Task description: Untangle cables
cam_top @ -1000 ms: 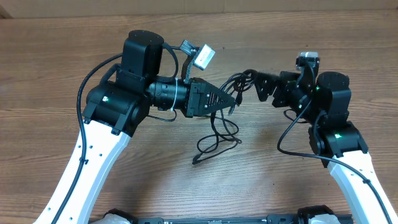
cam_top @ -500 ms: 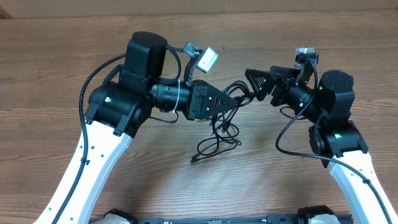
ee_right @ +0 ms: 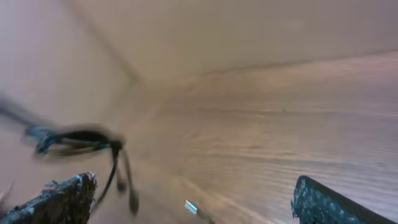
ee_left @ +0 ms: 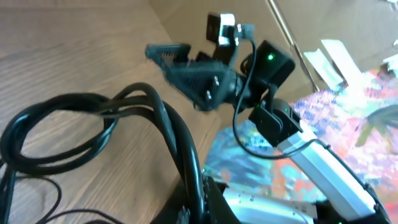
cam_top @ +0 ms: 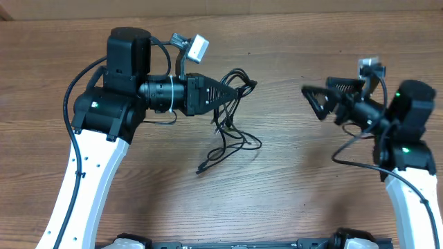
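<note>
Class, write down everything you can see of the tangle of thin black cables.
The cables are thin, black, flexible cords with a rubbery sheen, looped over one another in a loose tangle. The shut left hand pinches the loops at one side, which look raised off the wood, and strands trail down from it. The other loops and one loose end hang above the wooden table. The open right hand stands apart from them.

cables (ee_left: 155,118): black loops close up over wooden table (ee_left: 74,43) | right hand (ee_left: 173,71): beyond them, fingers spread, well apart
</note>
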`<move>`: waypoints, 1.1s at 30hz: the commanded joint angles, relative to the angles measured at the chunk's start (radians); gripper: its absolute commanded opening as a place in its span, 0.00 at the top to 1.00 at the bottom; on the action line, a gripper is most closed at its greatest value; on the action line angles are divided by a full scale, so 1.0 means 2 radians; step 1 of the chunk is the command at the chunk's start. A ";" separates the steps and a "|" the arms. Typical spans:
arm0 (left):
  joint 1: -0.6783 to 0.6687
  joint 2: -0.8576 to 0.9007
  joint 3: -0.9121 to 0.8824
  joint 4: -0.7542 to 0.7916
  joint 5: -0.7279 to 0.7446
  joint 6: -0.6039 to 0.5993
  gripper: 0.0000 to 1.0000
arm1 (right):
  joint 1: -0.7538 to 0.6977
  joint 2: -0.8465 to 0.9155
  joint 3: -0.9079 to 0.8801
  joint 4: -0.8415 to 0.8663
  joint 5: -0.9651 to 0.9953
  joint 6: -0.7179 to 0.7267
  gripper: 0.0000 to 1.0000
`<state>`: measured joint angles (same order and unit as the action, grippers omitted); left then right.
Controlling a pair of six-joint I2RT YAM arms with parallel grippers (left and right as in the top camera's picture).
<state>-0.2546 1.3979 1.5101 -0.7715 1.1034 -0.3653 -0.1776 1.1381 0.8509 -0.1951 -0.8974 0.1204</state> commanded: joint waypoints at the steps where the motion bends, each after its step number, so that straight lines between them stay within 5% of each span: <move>1: -0.005 -0.013 0.015 0.022 0.009 -0.028 0.96 | -0.028 0.001 0.010 -0.066 -0.185 -0.238 0.00; 6: -0.025 -0.013 0.015 0.027 0.039 -0.031 0.96 | -0.020 0.014 0.010 -0.130 -0.185 -0.378 0.00; 22: -0.112 -0.013 0.015 0.077 0.050 -0.031 0.96 | 0.027 0.037 0.010 -0.041 -0.216 -0.392 0.29; 24: -0.112 -0.013 0.015 0.078 0.046 -0.029 0.96 | 0.027 0.037 0.010 -0.041 -0.224 -0.392 0.42; 27: -0.112 -0.013 0.015 0.078 0.037 -0.029 0.96 | 0.028 0.037 0.010 -0.039 -0.261 -0.392 0.84; 29: -0.112 -0.013 0.015 0.078 0.036 -0.029 0.96 | 0.028 0.037 0.010 -0.040 -0.282 -0.391 0.96; 33: -0.112 -0.013 0.015 0.078 0.026 -0.029 0.96 | 0.028 0.037 0.010 -0.043 -0.302 -0.390 0.96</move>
<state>-0.4717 1.3960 1.5120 -0.6193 1.1702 -0.4194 -0.1246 1.2095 0.8566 -0.2813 -1.4292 -0.6586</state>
